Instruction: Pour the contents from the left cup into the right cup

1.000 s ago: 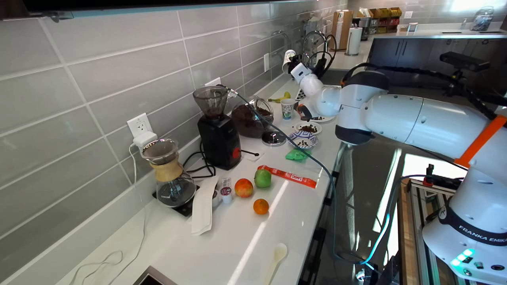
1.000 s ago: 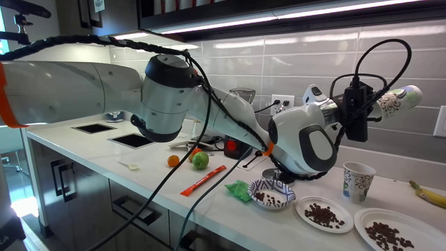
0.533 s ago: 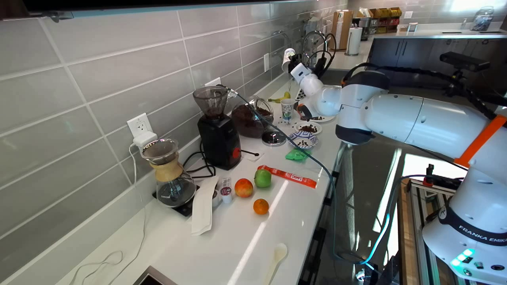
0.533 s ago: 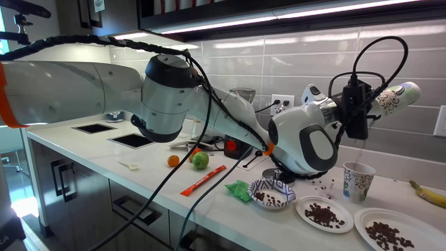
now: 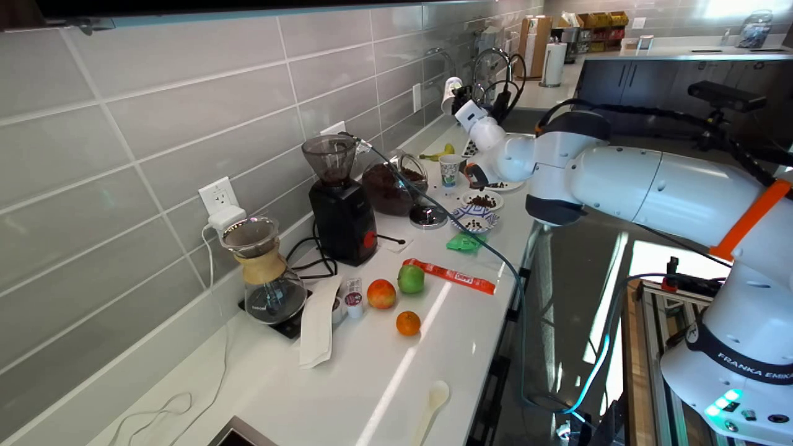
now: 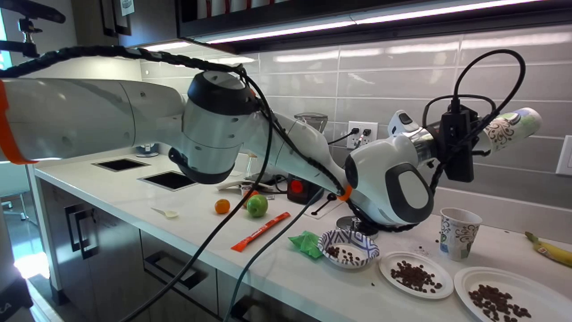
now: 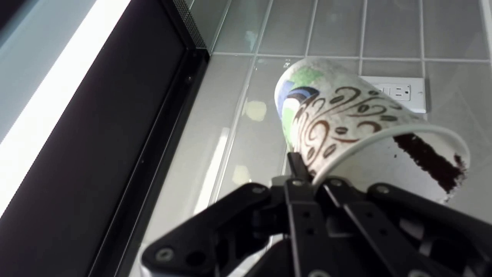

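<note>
"Wrist view: what is closest?"

"The pincer (image 7: 315, 180), pinched narrow on the rim of the held cup (image 7: 346, 111): one finger (image 7: 297, 167) outside, the other apparently inside the mouth."

"How will that cup handle?"

"Probably light and thin, being paper-like, and easily crushed around its middle. The rim should be stiffest, so this hold seems sound, though the cup could swivel. It is tilted mouth-down; dark grains (image 7: 428, 159) line its inner side and may slide out suddenly."

"And the receiving cup (image 6: 460, 237)?"

"In an exterior view, it stands upright on the counter (image 6: 308, 273), lower than the held cup, with dark specks (image 6: 420, 248) just beside it. Behind is a tiled wall (image 6: 393, 82)."
</note>
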Tool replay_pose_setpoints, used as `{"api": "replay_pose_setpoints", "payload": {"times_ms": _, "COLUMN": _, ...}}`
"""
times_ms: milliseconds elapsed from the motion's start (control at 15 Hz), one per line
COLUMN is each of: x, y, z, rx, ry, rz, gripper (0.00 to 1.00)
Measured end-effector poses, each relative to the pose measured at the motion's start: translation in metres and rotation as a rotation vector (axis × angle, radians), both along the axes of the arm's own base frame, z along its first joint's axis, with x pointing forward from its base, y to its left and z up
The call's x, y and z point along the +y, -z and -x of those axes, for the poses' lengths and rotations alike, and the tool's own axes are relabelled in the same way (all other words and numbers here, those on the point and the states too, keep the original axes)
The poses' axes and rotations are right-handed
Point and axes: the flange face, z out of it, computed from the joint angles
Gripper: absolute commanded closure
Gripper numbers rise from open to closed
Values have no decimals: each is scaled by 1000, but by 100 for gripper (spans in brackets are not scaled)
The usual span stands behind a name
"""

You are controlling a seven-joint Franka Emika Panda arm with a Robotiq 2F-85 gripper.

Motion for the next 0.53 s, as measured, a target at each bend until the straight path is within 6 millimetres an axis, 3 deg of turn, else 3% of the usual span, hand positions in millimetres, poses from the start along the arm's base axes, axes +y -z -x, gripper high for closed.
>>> {"api": "replay_pose_setpoints", "payload": {"times_ms": 533, "x": -12, "y": -4, "z": 3, "rx": -18, "ry": 28, "rz": -56, "gripper": 99}}
